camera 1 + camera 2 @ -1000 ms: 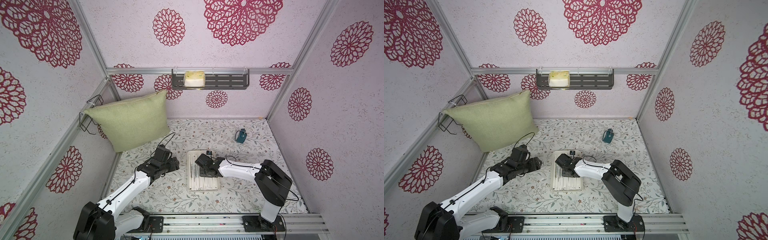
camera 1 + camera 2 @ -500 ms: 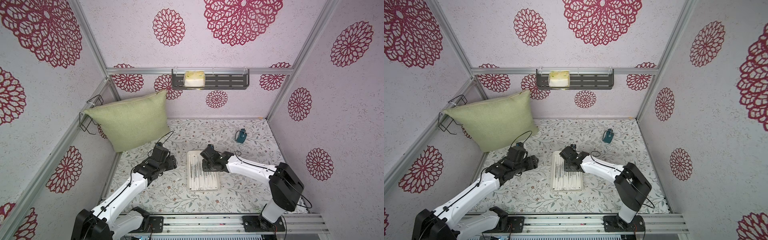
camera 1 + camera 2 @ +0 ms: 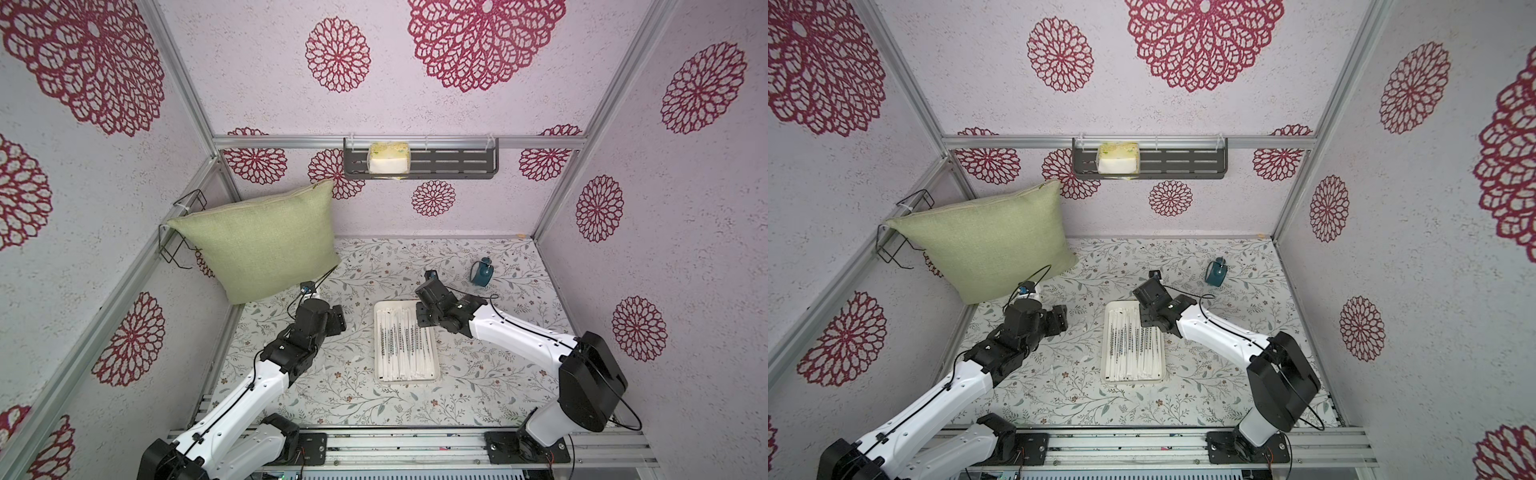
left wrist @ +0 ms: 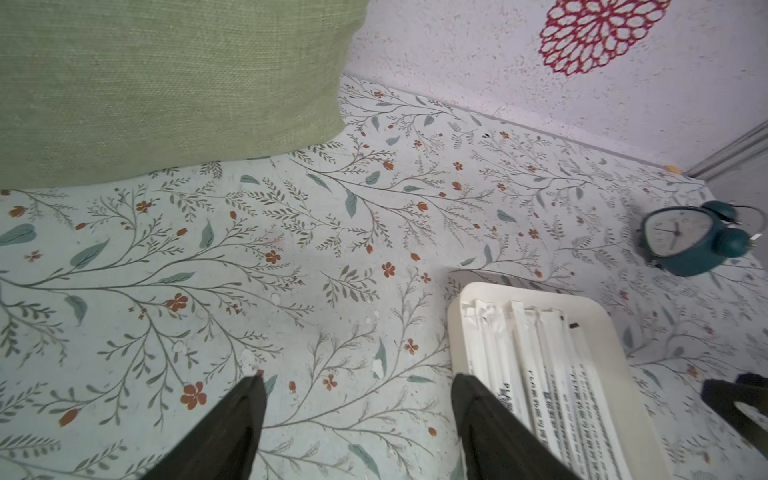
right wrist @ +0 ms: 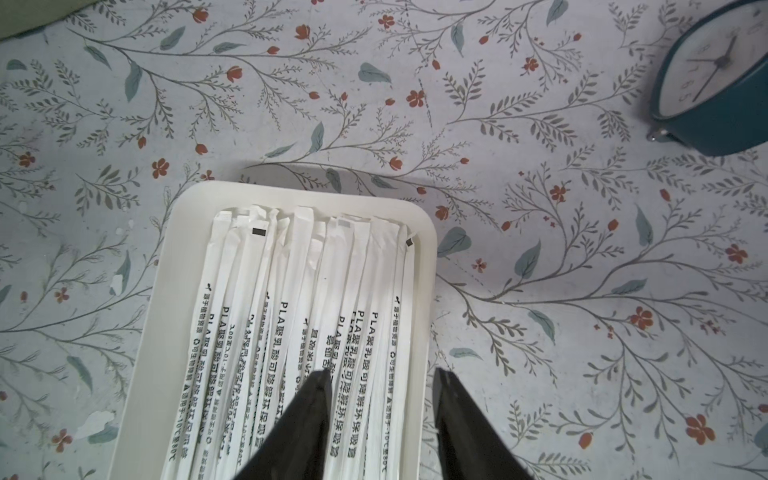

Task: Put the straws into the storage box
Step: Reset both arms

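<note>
The long thin straws in white printed paper wrappers (image 5: 299,316) lie side by side inside the shallow white rectangular storage box (image 5: 307,196) on the floral-patterned desk (image 5: 540,249). The right gripper (image 5: 382,372) hovers over the box's far end, jaws partly apart, holding nothing. The left gripper (image 4: 357,378) hangs over the desk beside the box, jaws wide, empty.

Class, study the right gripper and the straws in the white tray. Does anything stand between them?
Nothing visible does. The right gripper hangs open directly over the straws, which lie side by side in the storage box. The clock stands apart from the box.
</note>
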Robot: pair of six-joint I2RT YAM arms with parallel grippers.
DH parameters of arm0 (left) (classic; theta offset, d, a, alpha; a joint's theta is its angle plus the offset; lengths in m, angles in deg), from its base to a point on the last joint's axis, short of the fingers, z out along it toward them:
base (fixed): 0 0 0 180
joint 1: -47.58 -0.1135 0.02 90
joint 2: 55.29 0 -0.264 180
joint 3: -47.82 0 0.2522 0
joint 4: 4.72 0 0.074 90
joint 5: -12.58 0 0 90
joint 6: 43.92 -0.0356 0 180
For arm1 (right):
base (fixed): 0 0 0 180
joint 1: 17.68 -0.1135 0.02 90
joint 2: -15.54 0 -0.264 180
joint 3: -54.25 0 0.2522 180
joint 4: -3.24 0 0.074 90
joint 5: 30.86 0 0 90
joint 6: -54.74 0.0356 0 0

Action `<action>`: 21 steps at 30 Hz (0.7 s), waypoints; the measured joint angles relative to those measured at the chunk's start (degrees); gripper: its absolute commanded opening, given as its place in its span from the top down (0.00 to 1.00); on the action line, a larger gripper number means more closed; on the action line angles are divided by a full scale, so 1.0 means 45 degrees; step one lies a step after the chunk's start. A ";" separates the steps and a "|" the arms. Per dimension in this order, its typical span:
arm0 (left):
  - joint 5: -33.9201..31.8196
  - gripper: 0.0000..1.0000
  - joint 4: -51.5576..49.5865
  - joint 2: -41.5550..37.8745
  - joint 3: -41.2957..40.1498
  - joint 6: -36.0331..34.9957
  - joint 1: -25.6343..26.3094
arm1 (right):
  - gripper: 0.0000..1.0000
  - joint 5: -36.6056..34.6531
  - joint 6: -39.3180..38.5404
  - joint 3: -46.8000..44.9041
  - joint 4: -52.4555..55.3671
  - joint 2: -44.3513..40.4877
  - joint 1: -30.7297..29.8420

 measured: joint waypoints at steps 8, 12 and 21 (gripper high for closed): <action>-0.2521 0.20 0.0923 -0.0733 -0.0670 -0.1049 -0.0083 | 0.16 -0.0767 -0.1336 -0.2079 -0.2327 -0.0738 0.0981; -0.3585 0.18 0.1379 -0.2317 -0.1311 -0.1821 -0.0413 | 0.01 -0.0627 -0.2021 -0.4775 -0.4483 -0.2851 0.3677; -0.4600 0.17 0.3517 -0.2137 -0.2608 -0.3385 -0.2759 | 0.01 -0.1010 -0.3128 -0.9700 -1.0229 -0.5323 0.8990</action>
